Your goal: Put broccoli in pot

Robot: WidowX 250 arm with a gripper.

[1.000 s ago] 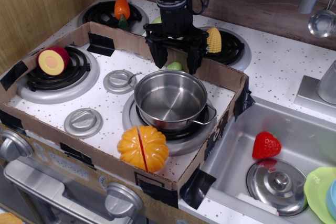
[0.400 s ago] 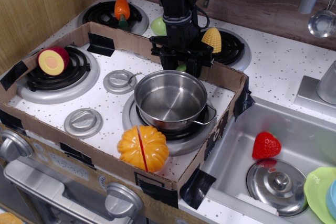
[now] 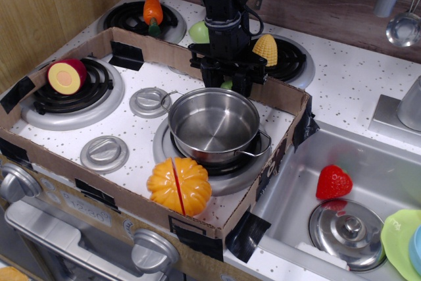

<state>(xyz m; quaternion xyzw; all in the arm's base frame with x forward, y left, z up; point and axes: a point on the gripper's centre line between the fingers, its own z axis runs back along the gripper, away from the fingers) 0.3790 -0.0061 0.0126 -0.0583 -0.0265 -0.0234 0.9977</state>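
Note:
The shiny steel pot (image 3: 197,149) stands empty on the front right burner inside the cardboard frame. Just behind its far rim only a small light-green bit of the broccoli (image 3: 227,85) shows, low between the black fingers. My gripper (image 3: 227,81) points straight down there, with its fingers drawn in against the broccoli. The rest of the floret is hidden by the fingers and the pot's rim.
A cardboard wall (image 3: 283,95) runs close behind the gripper. Corn (image 3: 266,49) and a round pale-green fruit (image 3: 197,32) lie behind it. An orange pumpkin (image 3: 179,185) sits in front of the pot. A strawberry (image 3: 333,182) and a steel lid (image 3: 346,228) lie in the sink.
My gripper has moved a little right and down behind the pot, and its wide-open fingers have closed in on the broccoli. Little changed in the last half second.

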